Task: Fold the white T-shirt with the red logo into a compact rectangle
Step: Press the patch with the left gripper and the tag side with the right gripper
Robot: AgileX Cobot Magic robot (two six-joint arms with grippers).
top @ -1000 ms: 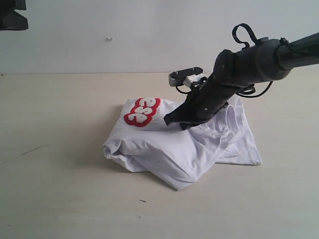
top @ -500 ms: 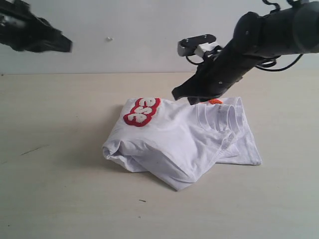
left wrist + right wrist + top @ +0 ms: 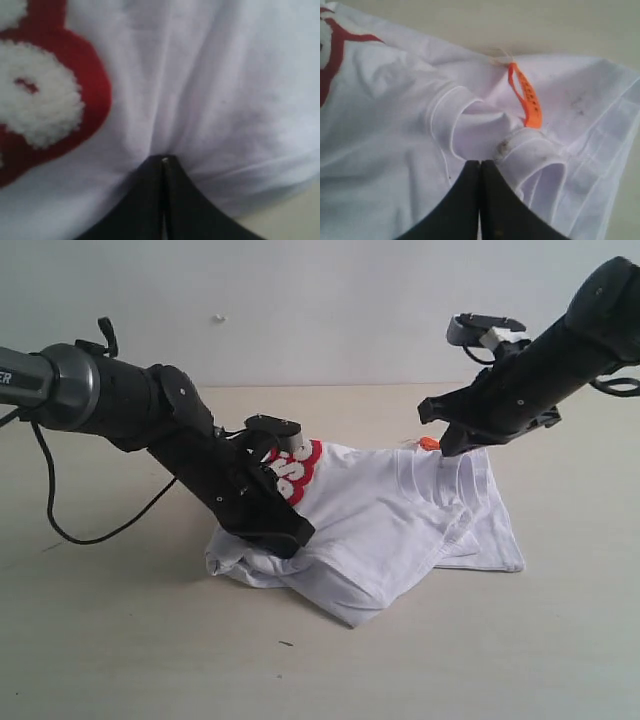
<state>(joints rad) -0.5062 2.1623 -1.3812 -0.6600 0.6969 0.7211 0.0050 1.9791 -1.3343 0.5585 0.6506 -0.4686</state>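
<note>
The white T-shirt (image 3: 380,530) lies in a loose, wrinkled bundle at the middle of the table. Its red logo (image 3: 300,468) faces up at the back left, partly hidden by my left arm. My left gripper (image 3: 295,540) is shut, and its tip presses into the white cloth (image 3: 225,90) beside the logo (image 3: 45,100); no cloth shows between the jaws. My right gripper (image 3: 440,445) is shut too and hangs just over the collar (image 3: 540,155) by the orange neck tag (image 3: 525,97), holding nothing.
The beige table (image 3: 120,640) runs all round the shirt, with a pale wall behind it. A black cable (image 3: 60,510) trails from the left arm over the table's left side. A small dark speck (image 3: 286,644) lies in front of the shirt.
My left arm has swung down from the upper left onto the shirt beside the logo. My right gripper has lifted off the shirt's middle and moved right, to above the collar.
</note>
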